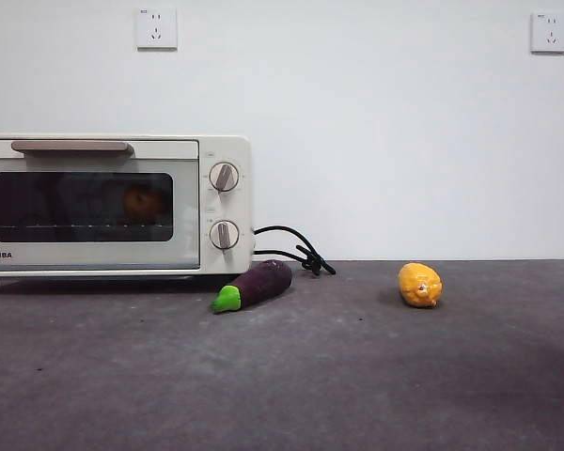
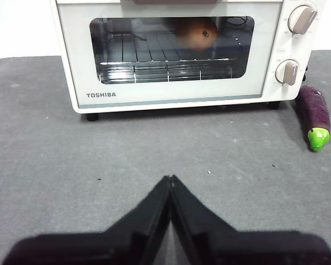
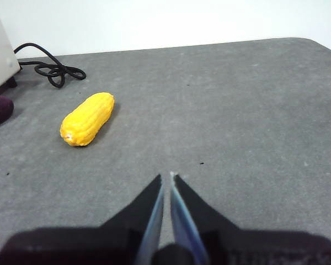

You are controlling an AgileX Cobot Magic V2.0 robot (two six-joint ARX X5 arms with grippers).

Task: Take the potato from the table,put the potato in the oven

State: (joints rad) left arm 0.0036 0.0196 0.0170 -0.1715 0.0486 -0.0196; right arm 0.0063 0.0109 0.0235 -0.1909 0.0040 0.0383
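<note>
The orange-tan potato (image 2: 196, 33) lies on the wire rack inside the cream oven (image 2: 176, 96), seen through the shut glass door; in the front view the potato (image 1: 143, 203) shows dimly behind the glass of the oven (image 1: 94, 249). My left gripper (image 2: 170, 179) is shut and holds nothing, above the grey table (image 2: 71, 165) well in front of the oven door. My right gripper (image 3: 166, 176) is shut too, with nothing in it, over bare table (image 3: 254, 110) away from the oven. Neither arm shows in the front view.
A purple eggplant with a green cap (image 1: 254, 285) lies on the table by the oven's right front corner. A yellow corn cob (image 3: 88, 118) lies further right, the same corn cob (image 1: 420, 284) seen end-on in front. The black cord (image 1: 296, 249) coils behind the eggplant.
</note>
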